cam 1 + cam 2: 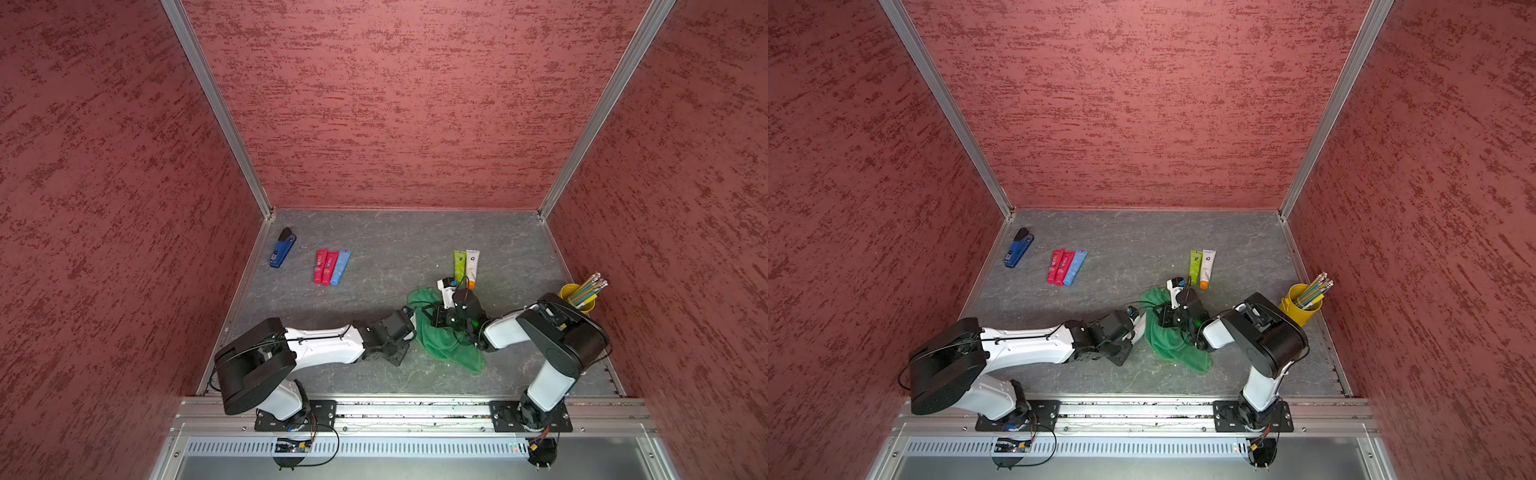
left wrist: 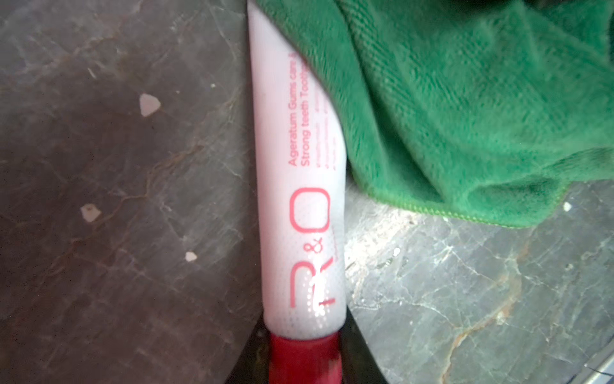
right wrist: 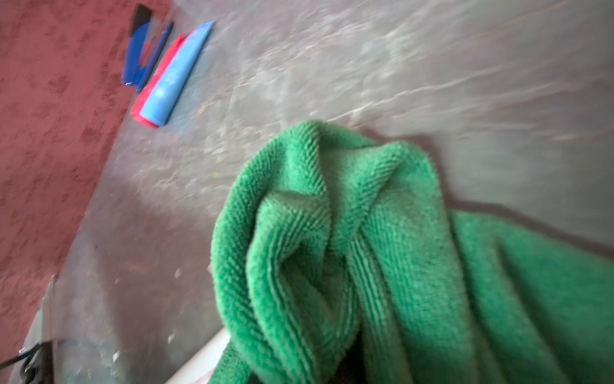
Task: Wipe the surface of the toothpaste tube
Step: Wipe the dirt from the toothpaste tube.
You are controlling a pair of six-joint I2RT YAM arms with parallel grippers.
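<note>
Where your two arms meet at the lower centre of both top views, your left hand (image 2: 304,362) is pinching the toothpaste tube (image 2: 299,186) by its red cap end. The white tube stretches out over the grey surface (image 2: 116,199), its far part covered by the green cloth (image 2: 465,99). Your right hand (image 1: 436,318) is pressed together, pinching a bunched fold of that cloth.
</note>
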